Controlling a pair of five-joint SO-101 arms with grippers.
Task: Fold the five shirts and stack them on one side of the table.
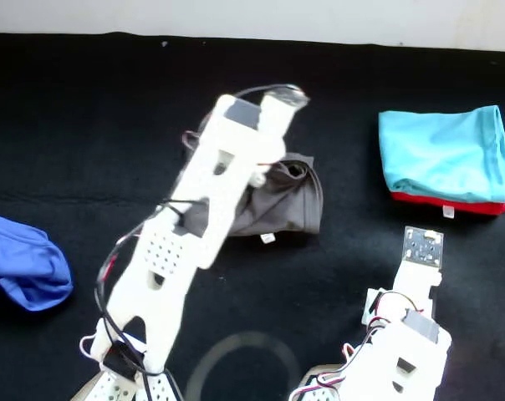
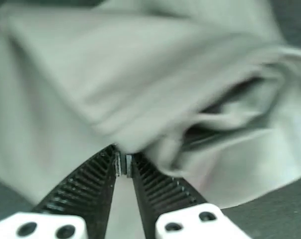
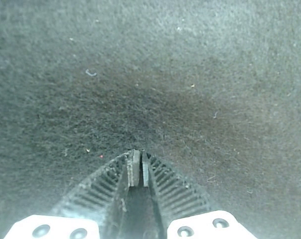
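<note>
Colours we see on the black table [image 1: 85,125]
Grey shirt [image 1: 286,200] mid-table; turquoise shirt [image 1: 445,150] over a red shirt [image 1: 449,203] near the right edge; blue shirt [image 1: 22,263] at the left edge; white arms [image 1: 211,192].

Table [image 1: 68,125] covered edge to edge in black felt-like cloth, matte and slightly fuzzy. Pale lint specks and a short curled thread [image 3: 90,73] show on the nap in the right wrist view. Faint pale ring mark [image 1: 244,361] on the cloth at the near edge, centre. Plain white wall [image 1: 319,17] runs as a narrow strip behind the far edge, brightly lit. Light even, soft shadows.
</note>
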